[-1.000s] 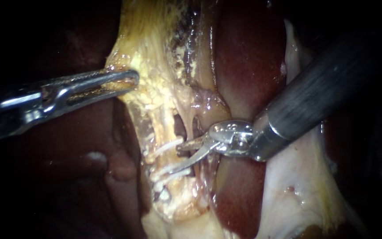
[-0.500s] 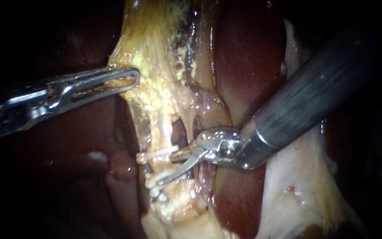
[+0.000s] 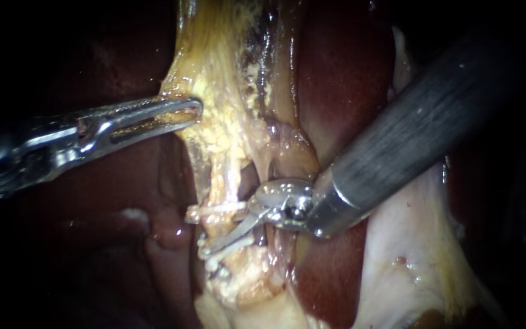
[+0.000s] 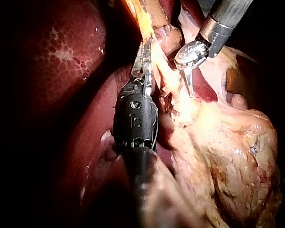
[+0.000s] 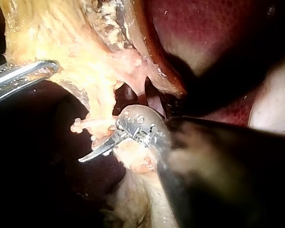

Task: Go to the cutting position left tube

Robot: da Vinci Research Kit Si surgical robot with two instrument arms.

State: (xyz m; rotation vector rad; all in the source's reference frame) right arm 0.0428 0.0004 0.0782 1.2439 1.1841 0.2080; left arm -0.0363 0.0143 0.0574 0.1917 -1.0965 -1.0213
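The left tube [image 3: 229, 183] runs down a yellowish strand of tissue with white clips [image 3: 214, 212] across it, more clips [image 3: 229, 245] just below. My right instrument [image 3: 223, 231] comes in from the upper right. Its blades are open and straddle the tube between the upper and lower clips, with the curved lower blade [image 5: 92, 154] showing plainly and the upper one mostly hidden behind the clip. My left instrument [image 3: 184, 113] is shut on the edge of the yellowish tissue [image 3: 214, 91] above and holds it taut; its grip also shows in the left wrist view [image 4: 145, 52].
Dark red liver [image 3: 336, 73] lies behind and to both sides. A second strand [image 3: 270, 167] runs just right of the left tube, with a dark gap between them. Pale glistening tissue [image 3: 409, 262] lies under the right instrument's shaft [image 3: 409, 134].
My right instrument has moved left, its open blades sliding further across the left tube between the clips. The left instrument has shifted slightly right with the tissue it holds.
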